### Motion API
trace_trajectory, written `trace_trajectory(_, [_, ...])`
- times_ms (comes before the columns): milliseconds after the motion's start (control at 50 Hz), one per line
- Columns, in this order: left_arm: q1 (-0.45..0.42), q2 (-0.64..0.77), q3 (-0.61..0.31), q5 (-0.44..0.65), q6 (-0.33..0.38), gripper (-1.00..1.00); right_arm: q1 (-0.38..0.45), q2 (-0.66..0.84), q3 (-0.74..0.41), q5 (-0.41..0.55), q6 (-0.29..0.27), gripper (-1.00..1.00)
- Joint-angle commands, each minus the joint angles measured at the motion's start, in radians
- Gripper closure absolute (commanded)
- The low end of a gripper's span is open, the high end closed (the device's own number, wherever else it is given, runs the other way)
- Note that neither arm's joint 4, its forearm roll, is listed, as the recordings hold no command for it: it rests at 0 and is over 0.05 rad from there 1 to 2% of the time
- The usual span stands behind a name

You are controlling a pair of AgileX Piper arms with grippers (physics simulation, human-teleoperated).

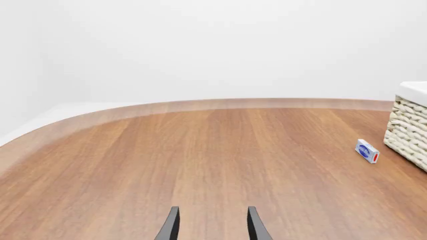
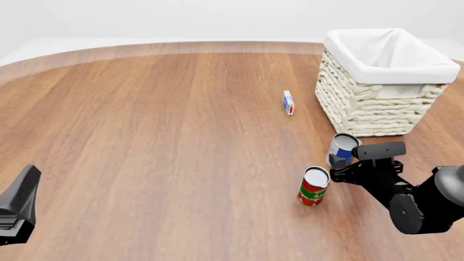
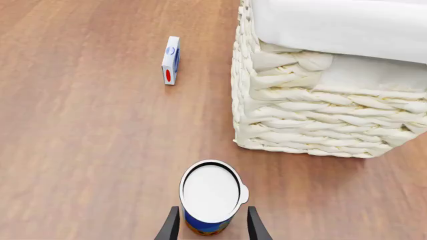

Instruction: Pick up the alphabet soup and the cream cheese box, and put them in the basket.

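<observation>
The alphabet soup (image 3: 210,194), a blue and yellow-orange can with a white top, stands between the fingers of my right gripper (image 3: 212,227). The jaws are open around it and do not clamp it. In the front view the soup can (image 2: 343,148) is on the table just in front of the basket (image 2: 370,109). The cream cheese box (image 2: 288,103) stands on edge left of the basket; it also shows in the left wrist view (image 1: 367,151) and the right wrist view (image 3: 171,67). My left gripper (image 1: 210,227) is open and empty over bare table at the near left (image 2: 25,187).
A red and green labelled can (image 2: 314,186) stands upright just left of my right gripper (image 2: 340,161), close to the soup can. The basket's woven wall (image 3: 313,115) is a short way beyond the soup can. The table's curved far edge (image 1: 200,104) lies ahead of the left gripper.
</observation>
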Motion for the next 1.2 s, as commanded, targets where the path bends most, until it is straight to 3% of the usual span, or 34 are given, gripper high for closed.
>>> trace_trajectory(20, [0.0, 0.0, 0.0, 0.0, 0.0, -1.0, -0.003, 0.045, -0.02, -0.009, 0.001, -1.0])
trace_trajectory(420, [0.0, 0.0, 0.0, 0.0, 0.0, -1.0, 0.001, 0.092, -0.04, -0.022, -0.002, -1.0])
trace_trajectory(440, [0.0, 0.0, 0.0, 0.0, 0.0, -1.0, 0.0, 0.09, -0.039, -0.023, -0.004, 1.0])
trace_trajectory(800, [0.0, 0.0, 0.0, 0.0, 0.0, -1.0, -0.009, 0.016, -0.005, -0.017, -0.009, 1.0])
trace_trajectory(1200, [0.0, 0.0, 0.0, 0.0, 0.0, -1.0, -0.022, -0.201, 0.066, 0.054, -0.009, 1.0])
